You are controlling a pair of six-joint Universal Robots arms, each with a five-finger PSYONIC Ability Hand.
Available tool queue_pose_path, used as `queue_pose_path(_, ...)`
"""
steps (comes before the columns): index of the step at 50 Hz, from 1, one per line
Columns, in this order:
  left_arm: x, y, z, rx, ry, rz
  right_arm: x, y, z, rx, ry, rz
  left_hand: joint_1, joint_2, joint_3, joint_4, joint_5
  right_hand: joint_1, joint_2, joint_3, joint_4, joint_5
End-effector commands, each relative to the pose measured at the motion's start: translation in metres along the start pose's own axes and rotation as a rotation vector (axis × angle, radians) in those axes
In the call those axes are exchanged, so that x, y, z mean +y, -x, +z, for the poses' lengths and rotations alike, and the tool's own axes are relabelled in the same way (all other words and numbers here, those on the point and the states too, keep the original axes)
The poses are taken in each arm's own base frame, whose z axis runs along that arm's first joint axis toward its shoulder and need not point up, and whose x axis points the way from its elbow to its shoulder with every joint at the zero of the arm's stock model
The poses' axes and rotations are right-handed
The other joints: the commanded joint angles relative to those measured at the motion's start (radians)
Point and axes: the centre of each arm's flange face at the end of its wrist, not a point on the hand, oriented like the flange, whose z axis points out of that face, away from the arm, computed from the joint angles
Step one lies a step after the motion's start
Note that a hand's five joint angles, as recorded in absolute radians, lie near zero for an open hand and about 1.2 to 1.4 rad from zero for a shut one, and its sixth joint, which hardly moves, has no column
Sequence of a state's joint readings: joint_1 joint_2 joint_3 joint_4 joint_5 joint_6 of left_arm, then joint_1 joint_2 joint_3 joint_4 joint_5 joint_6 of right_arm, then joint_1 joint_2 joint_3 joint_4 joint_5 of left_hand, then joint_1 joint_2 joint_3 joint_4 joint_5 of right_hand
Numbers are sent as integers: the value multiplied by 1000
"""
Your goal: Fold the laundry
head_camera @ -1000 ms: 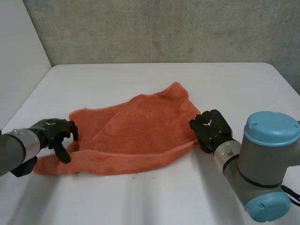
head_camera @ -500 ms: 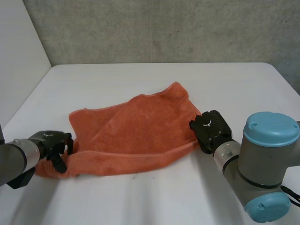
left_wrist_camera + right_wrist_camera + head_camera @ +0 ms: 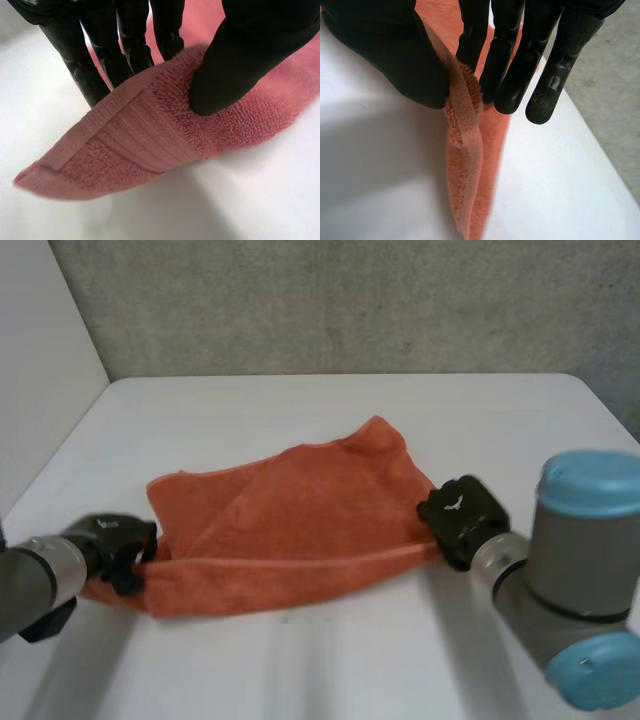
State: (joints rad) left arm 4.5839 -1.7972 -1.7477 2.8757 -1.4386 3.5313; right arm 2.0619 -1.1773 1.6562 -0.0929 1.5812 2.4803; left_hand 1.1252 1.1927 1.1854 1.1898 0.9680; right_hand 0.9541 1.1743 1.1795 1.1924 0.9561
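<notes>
Orange terry-cloth towel (image 3: 290, 515): rumpled, lying mid white tabletop (image 3: 300, 410), stretched between both robot hands. Left robot hand (image 3: 112, 545): pinching near-left corner, thumb against fingers. Right robot hand (image 3: 462, 520): pinching right edge hem. Risk: thin hem slipping from shallow pinch under tension; skewed fold likely.

Left end of towel (image 3: 300, 520) hidden by left hand (image 3: 115, 540), right corner behind right hand (image 3: 460, 520), underside unseen.
</notes>
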Motion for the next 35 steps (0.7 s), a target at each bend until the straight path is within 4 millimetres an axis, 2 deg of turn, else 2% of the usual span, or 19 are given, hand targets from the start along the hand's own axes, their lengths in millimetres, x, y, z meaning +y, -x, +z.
queue_pose_path(1, -61, 10, -76, -125, -352, 61, -49, -77, -47, 140, -26, -17, 271, 204, 211, 206, 254, 442, 222, 217, 204, 266)
queue_pose_path(4, -71, 11, -92, -148, -420, 71, -68, -95, -71, 163, -44, -16, 271, 204, 211, 206, 254, 442, 222, 217, 204, 266)
queue_pose_path(9, -70, 10, -96, -152, -423, 89, -65, -94, -86, 78, 52, -21, 271, 204, 211, 206, 254, 442, 222, 217, 204, 266)
queue_pose_path(13, -44, 2, -66, -109, -276, 171, -54, -83, -87, 0, 134, -49, 271, 204, 211, 206, 254, 442, 222, 217, 204, 266)
queue_pose_path(14, -39, 1, -60, -98, -249, 180, -42, -74, -75, -53, 192, -70, 271, 204, 211, 206, 254, 442, 222, 217, 204, 266)
queue_pose_path(17, -30, -1, -48, -74, -198, 194, -38, -70, -68, -75, 209, -77, 271, 204, 211, 206, 254, 442, 222, 217, 204, 266)
queue_pose_path(18, -17, -3, -24, -41, -124, 190, -22, -59, -43, -111, 248, -79, 271, 204, 211, 206, 254, 442, 222, 217, 204, 266)
queue_pose_path(20, -14, -3, -17, -34, -109, 188, -19, -58, -37, -112, 248, -79, 271, 204, 211, 206, 254, 442, 222, 217, 204, 266)
queue_pose_path(21, -12, -4, -5, -27, -102, 190, -16, -57, -26, -101, 241, -80, 271, 204, 211, 206, 254, 442, 222, 217, 204, 266)
queue_pose_path(22, -14, -4, 7, -28, -111, 195, -16, -57, -26, -101, 241, -80, 271, 204, 211, 206, 254, 442, 222, 217, 204, 266)
queue_pose_path(25, -21, -1, 27, -44, -145, 208, -8, -54, 4, -61, 205, -81, 271, 204, 211, 206, 254, 442, 222, 217, 204, 266)
queue_pose_path(26, -29, 2, 35, -65, -175, 214, -10, -58, 17, -24, 173, -79, 271, 204, 211, 206, 254, 442, 222, 217, 204, 266)
queue_pose_path(28, -39, 5, 42, -92, -210, 220, -17, -67, 29, 31, 127, -78, 271, 204, 211, 206, 254, 442, 222, 217, 204, 266)
queue_pose_path(29, -63, 9, 46, -143, -291, 237, -17, -67, 29, 31, 127, -78, 271, 204, 211, 206, 254, 442, 222, 217, 204, 266)
queue_pose_path(30, -63, 9, 47, -144, -292, 237, -47, -96, 41, 189, -6, -63, 271, 204, 211, 206, 254, 442, 222, 217, 204, 266)
queue_pose_path(31, -95, 16, 45, -216, -399, 245, -48, -97, 41, 191, -8, -63, 271, 204, 211, 206, 254, 442, 222, 217, 204, 266)
queue_pose_path(32, -147, 27, 31, -328, -601, 242, -58, -106, 43, 241, -55, -55, 271, 204, 211, 206, 254, 442, 222, 217, 204, 266)
queue_pose_path(34, -178, 33, 17, -386, -742, 240, -103, -148, 41, 454, -261, 11, 271, 204, 211, 206, 254, 442, 222, 217, 204, 266)
queue_pose_path(35, -192, 35, 9, -414, -813, 237, -128, -170, 27, 560, -384, 46, 271, 204, 211, 206, 254, 442, 222, 217, 204, 266)
